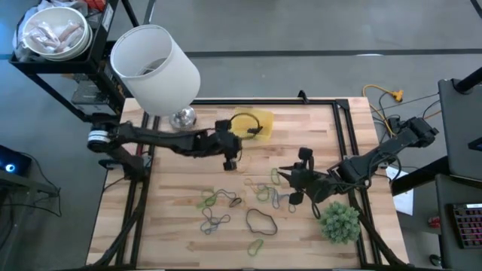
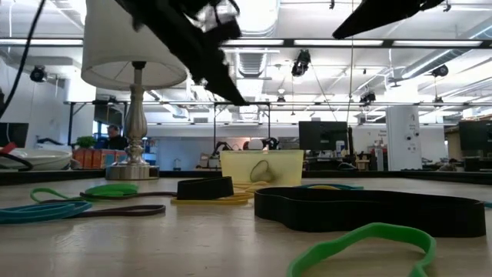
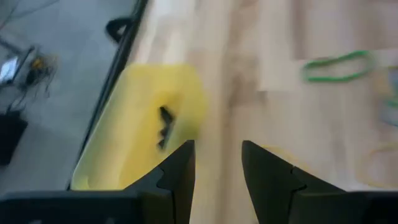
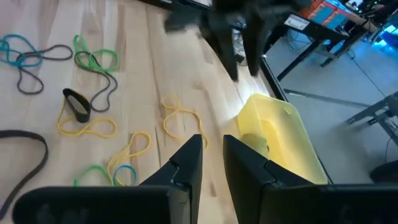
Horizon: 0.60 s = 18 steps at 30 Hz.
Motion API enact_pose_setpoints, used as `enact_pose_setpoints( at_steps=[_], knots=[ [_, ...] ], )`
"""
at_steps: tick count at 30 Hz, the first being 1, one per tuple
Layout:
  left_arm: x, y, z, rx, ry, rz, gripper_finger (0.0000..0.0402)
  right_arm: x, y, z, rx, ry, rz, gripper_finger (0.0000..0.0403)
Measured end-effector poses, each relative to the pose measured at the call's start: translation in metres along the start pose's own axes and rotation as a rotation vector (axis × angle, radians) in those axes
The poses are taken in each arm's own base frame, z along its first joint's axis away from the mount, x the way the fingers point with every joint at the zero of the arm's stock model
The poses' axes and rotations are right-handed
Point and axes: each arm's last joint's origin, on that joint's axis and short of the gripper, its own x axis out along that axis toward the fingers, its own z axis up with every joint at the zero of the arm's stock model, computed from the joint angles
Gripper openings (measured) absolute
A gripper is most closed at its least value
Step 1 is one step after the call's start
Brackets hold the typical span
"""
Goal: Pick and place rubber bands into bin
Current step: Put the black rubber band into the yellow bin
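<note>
Rubber bands [image 1: 260, 220] lie scattered mid-bench, nearer the right gripper [image 1: 290, 179], which hovers over them with narrow, empty jaws. Left gripper [image 1: 230, 159], released and empty, sits just beside the bin [image 1: 254, 123] at the bench's far edge.

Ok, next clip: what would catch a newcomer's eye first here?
Probably the scatter of rubber bands in black, green, yellow and blue across the near half of the wooden table, with the yellow bin at the far edge already holding a dark band. Next, the big white lamp at the far left corner. The left gripper hangs open beside the bin; the right gripper sits over the bands.
</note>
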Motion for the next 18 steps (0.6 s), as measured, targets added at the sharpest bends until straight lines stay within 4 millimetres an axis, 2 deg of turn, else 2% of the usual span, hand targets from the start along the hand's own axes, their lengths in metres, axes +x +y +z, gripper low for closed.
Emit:
enact_pose_setpoints(
  at_steps=[3, 9, 13, 18],
  knots=[
    [-0.019, -0.020, -0.004, 0.045, -0.024, -0.060, 0.0116, 0.006, 0.006, -0.003, -0.035, -0.012, 0.046, 0.0059],
    [-0.046, -0.058, -0.033, 0.074, -0.012, -0.190, 0.0116, 0.024, 0.025, -0.005, -0.105, -0.045, 0.305, 0.0059],
    [-0.055, -0.076, -0.056, 0.065, 0.010, -0.243, 0.0116, 0.037, 0.038, -0.004, -0.121, -0.062, 0.404, 0.0059],
    [-0.060, -0.088, -0.075, 0.064, 0.042, -0.278, 0.0116, 0.055, 0.054, -0.005, -0.116, -0.024, 0.413, 0.0059]
  ],
)
